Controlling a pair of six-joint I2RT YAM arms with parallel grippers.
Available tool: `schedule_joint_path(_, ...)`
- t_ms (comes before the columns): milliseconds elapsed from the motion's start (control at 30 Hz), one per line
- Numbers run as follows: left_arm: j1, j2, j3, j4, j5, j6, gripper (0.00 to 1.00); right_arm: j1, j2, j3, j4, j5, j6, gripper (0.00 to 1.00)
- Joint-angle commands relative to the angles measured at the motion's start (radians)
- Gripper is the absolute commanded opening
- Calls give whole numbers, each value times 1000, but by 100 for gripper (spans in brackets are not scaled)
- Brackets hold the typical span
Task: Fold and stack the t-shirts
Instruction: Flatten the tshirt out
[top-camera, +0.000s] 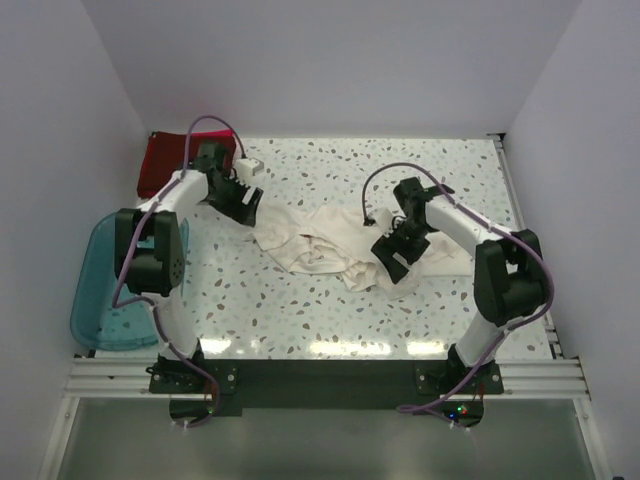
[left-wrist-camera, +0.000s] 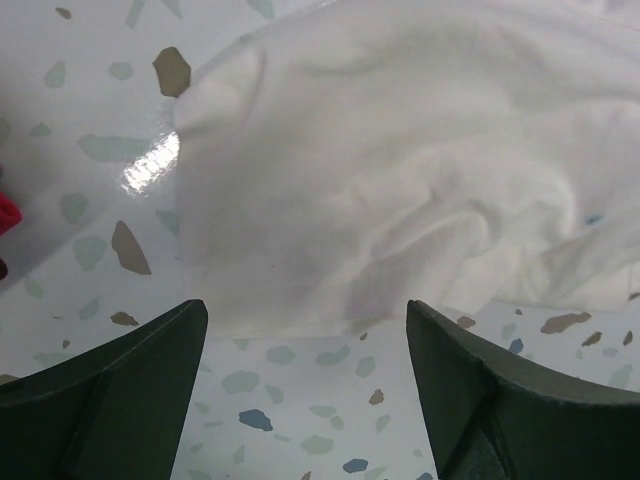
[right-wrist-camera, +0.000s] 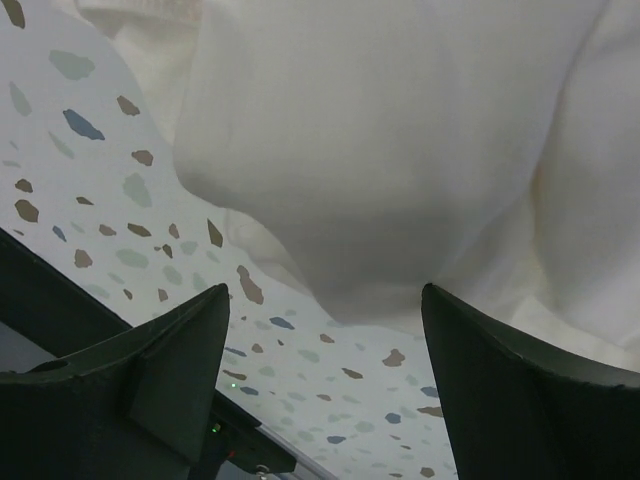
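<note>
A cream-white t-shirt (top-camera: 330, 245) lies crumpled on the speckled table (top-camera: 300, 310), its print side hidden. A dark red t-shirt (top-camera: 165, 160) lies at the back left corner. My left gripper (top-camera: 248, 207) is at the white shirt's left edge. In the left wrist view this gripper (left-wrist-camera: 305, 320) is open, and the cloth (left-wrist-camera: 380, 170) lies just beyond its fingertips with nothing between them. My right gripper (top-camera: 396, 260) is at the shirt's near right edge. The right wrist view shows it (right-wrist-camera: 325, 300) open too, just short of a hanging fold of cloth (right-wrist-camera: 400, 150).
A translucent teal tub (top-camera: 100, 290) stands off the table's left side, beside the left arm. White walls close in the back and both sides. A sliver of red cloth (left-wrist-camera: 8, 212) shows at the left wrist view's edge.
</note>
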Motion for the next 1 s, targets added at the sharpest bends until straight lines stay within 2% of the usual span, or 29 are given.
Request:
schedule_joint_path(0, -10, -88, -12, -16, 126, 68, 85, 25, -28, -52, 53, 47, 37, 81)
schedule_joint_path(33, -11, -92, -18, -11, 127, 68, 85, 25, -19, -60, 69, 67, 46, 80)
schedule_joint_path(100, -11, -106, -24, -16, 149, 84, 85, 27, 6, -55, 88, 91, 57, 60)
schedule_joint_path(133, -11, -114, -39, -17, 160, 94, 84, 28, 7, -46, 79, 89, 58, 48)
schedule_joint_path(167, -11, -130, -50, -19, 183, 107, 82, 27, 7, -22, 42, 79, 51, 23)
schedule_joint_path(200, -11, -144, -62, -22, 197, 142, 81, 27, -12, -8, 21, 52, 46, 7)
schedule_joint_path(233, -11, -158, -94, -19, 206, 160, 79, 27, -29, 9, -4, 30, 34, 0)
schedule_joint_path(367, -11, -270, -179, 12, 255, 240, 77, 8, -167, 141, -128, -124, 12, 0)
schedule_joint_path(433, -11, -295, -208, 17, 291, 265, 77, -5, -212, 185, -108, -135, 32, 0)
schedule_joint_path(500, -13, -310, -219, 27, 301, 260, 76, -16, -215, 253, -30, -93, 52, 0)
schedule_joint_path(633, -11, -324, -217, 55, 294, 222, 76, -74, -163, 352, 253, 32, 173, 0)
schedule_joint_path(667, -11, -332, -216, 62, 285, 211, 76, -74, -107, 404, 374, 88, 188, 0)
schedule_joint_path(767, -11, -335, -210, 98, 260, 173, 76, -76, 15, 541, 564, 157, 215, 0)
schedule_joint_path(900, -4, -330, -203, 174, 180, 108, 76, -78, 310, 779, 639, 257, 222, 0)
schedule_joint_path(967, -2, -312, -202, 213, 118, 82, 77, -76, 381, 892, 633, 274, 216, 0)
